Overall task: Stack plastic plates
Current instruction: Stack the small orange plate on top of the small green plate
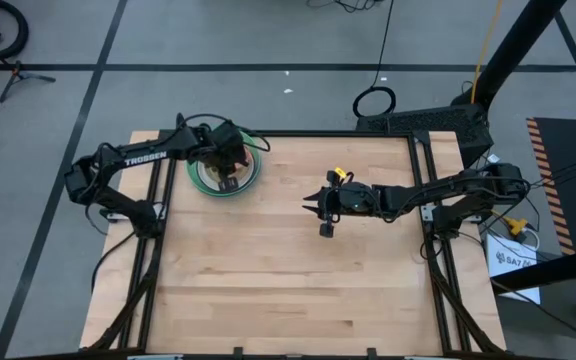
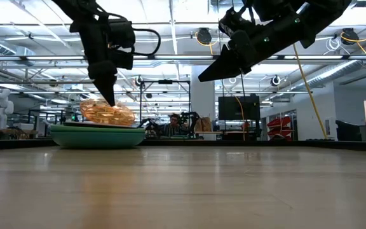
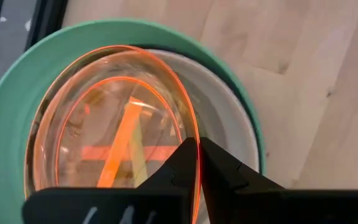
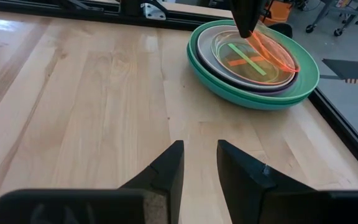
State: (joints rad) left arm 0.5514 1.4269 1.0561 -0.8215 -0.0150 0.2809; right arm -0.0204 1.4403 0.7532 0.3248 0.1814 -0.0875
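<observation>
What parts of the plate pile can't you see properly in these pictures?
- Plate count: in the low view the teal plate shows only its rim, hiding those nested inside.
- Lower plates' colours: in the left wrist view the orange plate covers most of them.
- High view: the left pincer hides the pile's middle.
- Right wrist view: the pile's far rim sits behind the left arm; the right pincer hangs open.

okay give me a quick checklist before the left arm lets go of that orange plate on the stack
1. Left gripper jaws pinch the orange plate rim: ok.
2. Orange plate over the stack, inside the teal plate rim: ok.
3. Orange plate lying flat: not ok, tilted in the low view.
4. Right gripper clear of the stack, jaws open over bare table: ok.
5. Stack away from the table edge: not ok, it sits close to it.
</observation>
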